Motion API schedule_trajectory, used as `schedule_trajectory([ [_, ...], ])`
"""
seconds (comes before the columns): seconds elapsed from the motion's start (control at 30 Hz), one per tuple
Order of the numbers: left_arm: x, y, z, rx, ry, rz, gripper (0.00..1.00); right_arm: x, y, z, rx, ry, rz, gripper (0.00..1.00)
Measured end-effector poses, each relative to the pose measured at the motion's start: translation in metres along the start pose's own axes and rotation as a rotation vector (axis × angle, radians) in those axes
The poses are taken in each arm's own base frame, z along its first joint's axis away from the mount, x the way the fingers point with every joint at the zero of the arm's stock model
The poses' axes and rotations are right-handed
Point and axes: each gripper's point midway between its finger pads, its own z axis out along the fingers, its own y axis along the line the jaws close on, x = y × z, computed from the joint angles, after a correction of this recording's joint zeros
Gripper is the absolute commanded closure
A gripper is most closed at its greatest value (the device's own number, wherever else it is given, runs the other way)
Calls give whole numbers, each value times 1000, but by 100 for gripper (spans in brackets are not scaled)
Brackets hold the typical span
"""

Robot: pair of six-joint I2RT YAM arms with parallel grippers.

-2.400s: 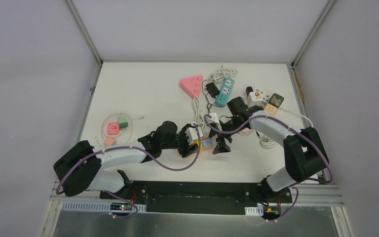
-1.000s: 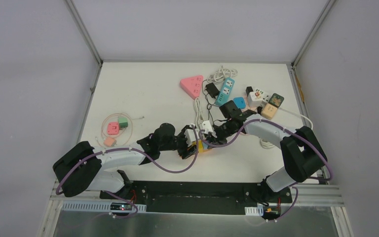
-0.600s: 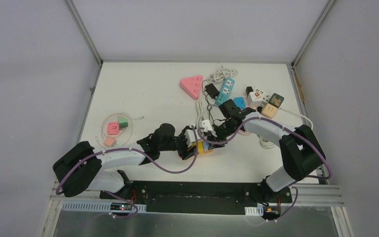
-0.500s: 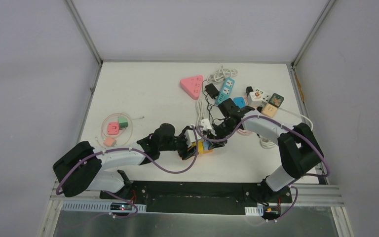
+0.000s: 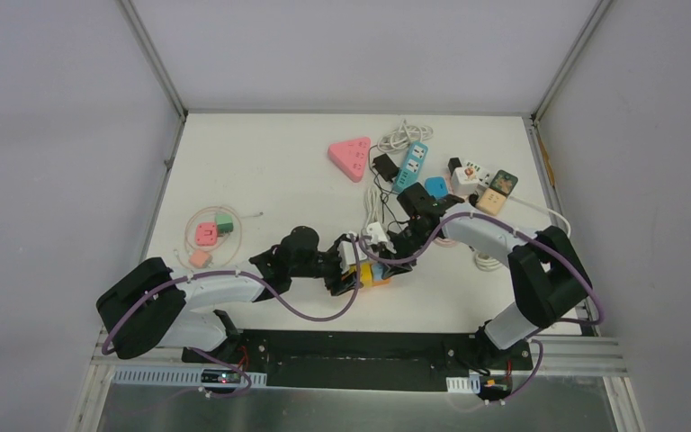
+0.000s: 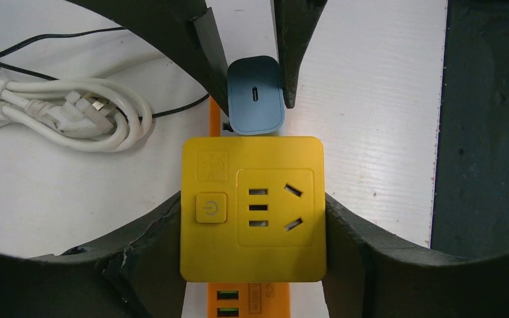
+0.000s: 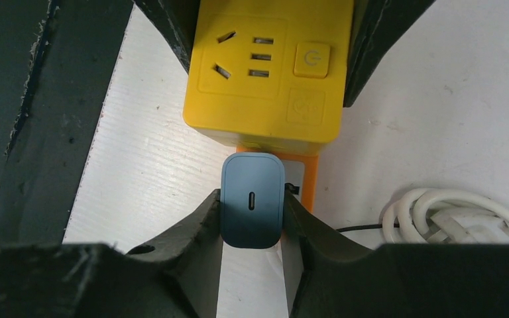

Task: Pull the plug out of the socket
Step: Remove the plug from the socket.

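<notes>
The left tool (image 6: 253, 222) pinches the yellow socket (image 7: 265, 66) at the middle of the desk (image 6: 371, 132). The right tool (image 7: 252, 228) pinches the blue plug (image 6: 255, 96) right against it.

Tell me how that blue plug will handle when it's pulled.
The blue plug looks rigid and smooth-sided, so it may slip in the right gripper. Likely light; the yellow socket would probably drag along unless the left gripper braces it.

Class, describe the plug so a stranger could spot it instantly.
At the table's near middle, the left pincer clamps a yellow socket cube. Beside it, gripped by the right pincer, sits the plug: small, rounded, blue-grey, unlike the white cable nearby.
</notes>
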Motion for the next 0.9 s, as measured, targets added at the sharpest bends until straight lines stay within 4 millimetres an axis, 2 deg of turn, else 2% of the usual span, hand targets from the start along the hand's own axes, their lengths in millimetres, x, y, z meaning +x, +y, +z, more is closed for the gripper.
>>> schedule_trajectory([
  [0.33,-1,-2,0,12,-7,-25,100,2,-6,-1,-25,-62,138,100],
  [0.47,-1,-2,0,13,-7,-26,100,1,-5,0,-23,-51,119,100],
  [0.6,0,-2,0,15,-6,-23,100,-1,0,1,-9,8,29,100],
  [0.9,-1,-3,0,20,-9,-28,100,2,-3,-1,-17,-17,101,100],
])
